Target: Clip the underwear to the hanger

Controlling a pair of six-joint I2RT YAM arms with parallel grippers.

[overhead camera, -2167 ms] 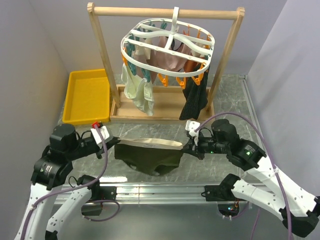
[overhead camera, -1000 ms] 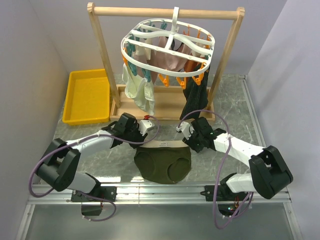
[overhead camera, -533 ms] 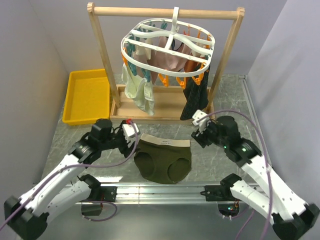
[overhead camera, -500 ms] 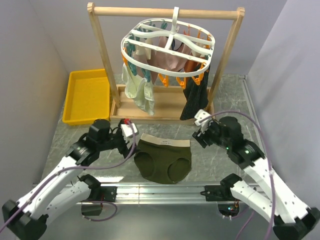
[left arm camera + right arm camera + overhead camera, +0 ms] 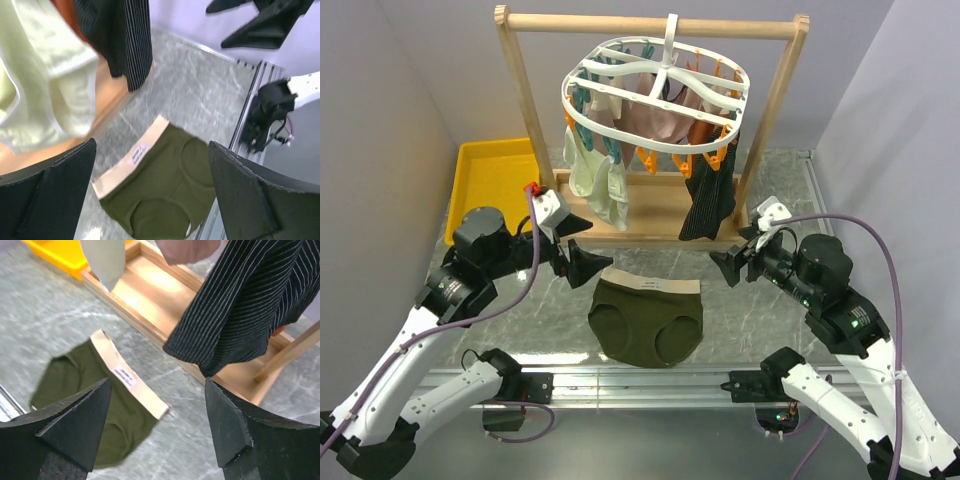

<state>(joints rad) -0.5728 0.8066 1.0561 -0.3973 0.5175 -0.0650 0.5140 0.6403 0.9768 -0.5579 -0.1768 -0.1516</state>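
Underwear (image 5: 646, 322) olive, beige waistband (image 5: 651, 285), lying flat, left hand (image 5: 581, 246) spread, right hand (image 5: 739, 256) spread

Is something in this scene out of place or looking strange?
No. The underwear lies flat on the table, held by nothing, while other garments hang from the hanger. The left gripper and right gripper are both open, apart from it, one at each side.

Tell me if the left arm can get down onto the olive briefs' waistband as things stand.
Probably yes. The left gripper hangs open just left of the underwear, which lies flat with nothing over its waistband, so the way down looks free.
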